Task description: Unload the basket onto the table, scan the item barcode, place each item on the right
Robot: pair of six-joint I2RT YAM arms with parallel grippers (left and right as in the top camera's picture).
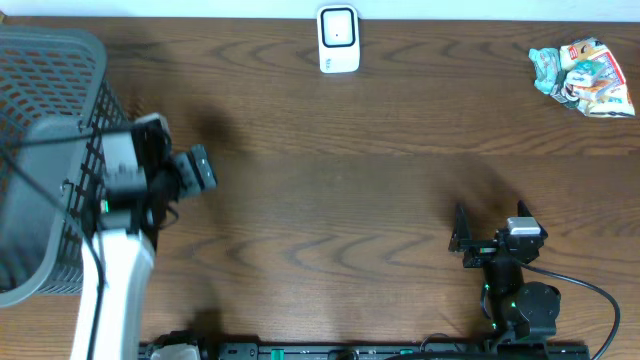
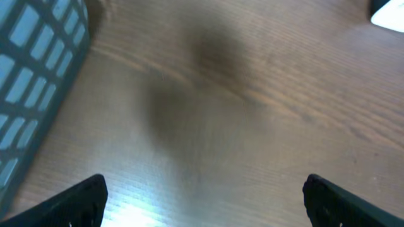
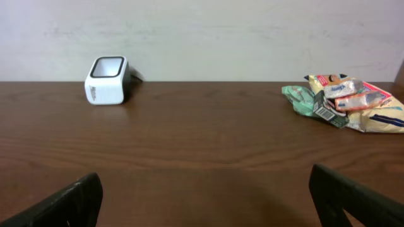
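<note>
Left tool point(image 2: 205, 192) and right tool point(image 3: 205, 189) wide open, empty; basket point(image 1: 50, 60) beside left, scanner point(image 1: 338, 38) and packets point(image 1: 585, 78) beyond.

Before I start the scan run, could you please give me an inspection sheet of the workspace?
Surface: dark wooden table, no spills seen.
Job's things: white barcode scanner at the far edge; pile of snack packets in the far right corner.
Clutter: grey mesh basket at the left edge.
Grippers: left gripper open, empty, beside the basket; right gripper open, empty.
Cables: black cable looping from the right arm's base.
Surroundings: pale wall behind the table.
</note>
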